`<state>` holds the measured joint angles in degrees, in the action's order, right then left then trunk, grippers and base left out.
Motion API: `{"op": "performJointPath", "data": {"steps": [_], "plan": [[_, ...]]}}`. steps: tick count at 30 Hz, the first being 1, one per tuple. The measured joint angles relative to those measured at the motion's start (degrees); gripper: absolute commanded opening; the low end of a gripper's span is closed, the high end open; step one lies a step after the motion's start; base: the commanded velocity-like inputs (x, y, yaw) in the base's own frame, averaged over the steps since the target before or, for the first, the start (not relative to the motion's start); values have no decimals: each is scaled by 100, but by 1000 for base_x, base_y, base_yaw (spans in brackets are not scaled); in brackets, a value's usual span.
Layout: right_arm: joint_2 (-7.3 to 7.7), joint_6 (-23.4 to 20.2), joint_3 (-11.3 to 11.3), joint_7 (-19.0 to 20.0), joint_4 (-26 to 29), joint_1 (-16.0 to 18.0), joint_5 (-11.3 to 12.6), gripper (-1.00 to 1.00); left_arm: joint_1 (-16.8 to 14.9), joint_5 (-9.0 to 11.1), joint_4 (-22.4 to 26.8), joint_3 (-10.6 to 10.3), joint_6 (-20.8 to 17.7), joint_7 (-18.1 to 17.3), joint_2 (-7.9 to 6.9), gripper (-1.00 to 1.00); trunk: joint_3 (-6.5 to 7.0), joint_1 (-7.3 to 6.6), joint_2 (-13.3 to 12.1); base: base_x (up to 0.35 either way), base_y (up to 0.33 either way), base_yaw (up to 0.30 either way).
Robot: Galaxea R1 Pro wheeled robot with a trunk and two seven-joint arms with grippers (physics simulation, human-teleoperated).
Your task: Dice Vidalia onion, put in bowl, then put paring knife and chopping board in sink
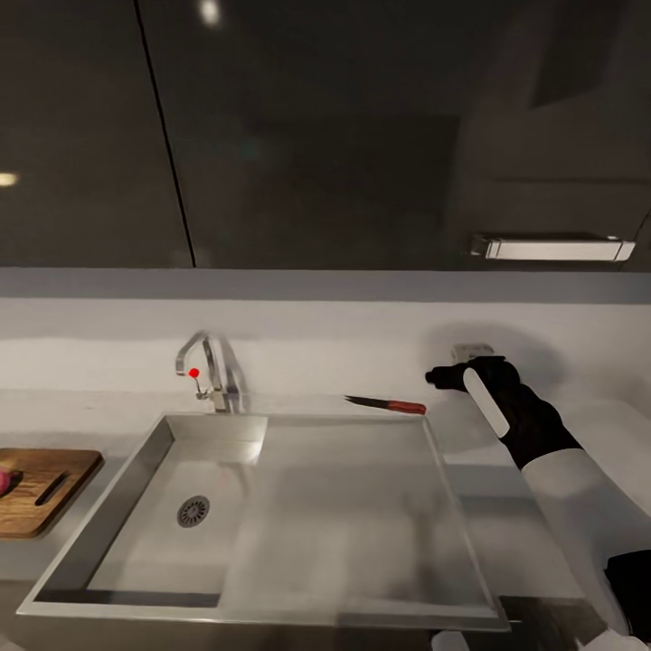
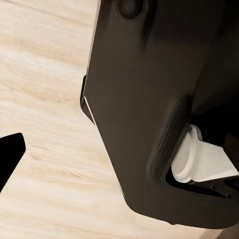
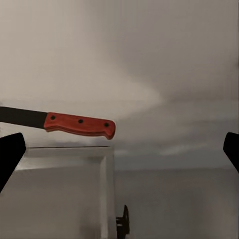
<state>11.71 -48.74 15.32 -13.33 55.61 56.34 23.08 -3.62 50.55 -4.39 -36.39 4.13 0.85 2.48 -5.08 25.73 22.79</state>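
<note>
Room: a dim kitchen with dark glossy wall cabinets (image 1: 316,136) above a pale backsplash; a pale bar handle is on the front of the right-hand cabinet.
Countertop (image 1: 542,533): grey and smooth, running along the wall.
Sink (image 1: 271,506): steel basin at the left with a round drain, flat drainboard at the right, chrome tap (image 1: 210,371) with a red knob behind the basin.
Paring knife (image 1: 387,404): lies on the countertop just behind the sink's back rim, red handle toward the right arm, dark blade pointing at the tap.
Chopping board (image 1: 45,488): left of the sink, at the view's edge.
Vidalia onion (image 1: 5,480): a pink lump on the board, cut off by the edge.
Right gripper (image 1: 440,375): hovers near the knife handle, apart from it; fingers spread wide in its wrist view, nothing between them.
Left gripper: one dark fingertip (image 2: 10,154) over pale wood flooring (image 2: 45,99); cannot tell whether it is spread or closed.
</note>
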Motion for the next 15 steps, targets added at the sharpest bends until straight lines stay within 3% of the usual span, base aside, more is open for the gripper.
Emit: {"op": "performJointPath", "data": {"steps": [5, 15], "plan": [[-1, -1, 0, 0, -2, 1, -2, 100, 1, -1, 1, 0, -2, -1, 1, 100, 0, 0, 0, 184, -37, 0], [-8, 0, 0, -1, -3, 2, -92, 100, 1, 1, 2, -1, 7, 0, 1, 100, 0, 0, 0, 174, -155, 0]]}}
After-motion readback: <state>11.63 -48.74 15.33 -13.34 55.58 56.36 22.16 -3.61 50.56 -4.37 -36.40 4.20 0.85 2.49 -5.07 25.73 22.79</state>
